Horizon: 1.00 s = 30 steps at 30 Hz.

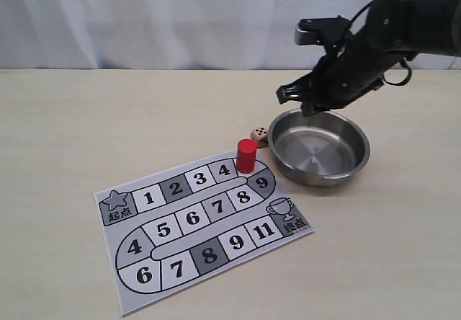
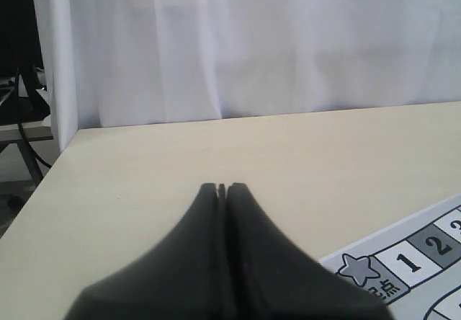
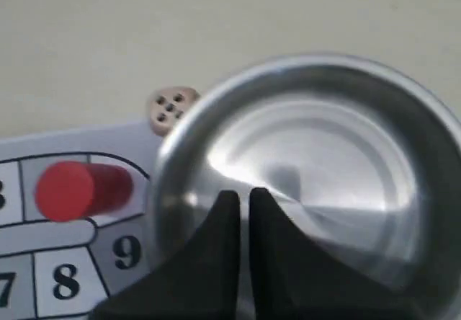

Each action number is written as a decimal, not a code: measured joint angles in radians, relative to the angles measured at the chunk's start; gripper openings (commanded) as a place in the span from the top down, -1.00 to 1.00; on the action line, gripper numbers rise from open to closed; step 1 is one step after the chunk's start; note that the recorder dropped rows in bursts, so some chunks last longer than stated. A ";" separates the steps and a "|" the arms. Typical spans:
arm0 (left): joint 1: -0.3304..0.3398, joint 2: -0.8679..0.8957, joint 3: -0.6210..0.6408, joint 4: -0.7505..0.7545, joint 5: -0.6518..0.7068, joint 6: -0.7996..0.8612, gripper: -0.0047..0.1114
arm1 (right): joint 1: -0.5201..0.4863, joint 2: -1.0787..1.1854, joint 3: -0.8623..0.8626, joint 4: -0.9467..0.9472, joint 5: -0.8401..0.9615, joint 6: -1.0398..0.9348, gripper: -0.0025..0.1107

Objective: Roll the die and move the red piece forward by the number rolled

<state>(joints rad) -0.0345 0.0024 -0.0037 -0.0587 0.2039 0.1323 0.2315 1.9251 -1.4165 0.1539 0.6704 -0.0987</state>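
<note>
The die (image 1: 258, 135) (image 3: 171, 108), a small tan cube with five pips up, lies on the table touching or nearly touching the steel bowl's (image 1: 321, 179) (image 3: 167, 163) outer wall. The red piece (image 1: 246, 155) (image 3: 72, 190) stands upright on the board (image 1: 130, 291), on the square just past the upper 4. My right gripper (image 1: 300, 101) (image 3: 245, 194) hangs over the bowl's far left rim, shut with nothing between its fingers. My left gripper (image 2: 222, 187) is shut and empty and held nearly level.
A white curtain (image 1: 144, 17) closes off the back of the table. The bowl's inside holds nothing. The paper board lies at a slant in front of the bowl, with its cup square (image 1: 281, 206) nearest the bowl.
</note>
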 measured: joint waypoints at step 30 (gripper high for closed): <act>0.000 0.000 0.000 0.000 0.000 0.002 0.92 | -0.252 -0.216 0.110 -0.118 0.263 -0.052 0.89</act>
<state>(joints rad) -0.0345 0.0024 -0.0037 -0.0587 0.2039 0.1342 -0.0207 1.7087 -1.3065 0.0355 0.9332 -0.1510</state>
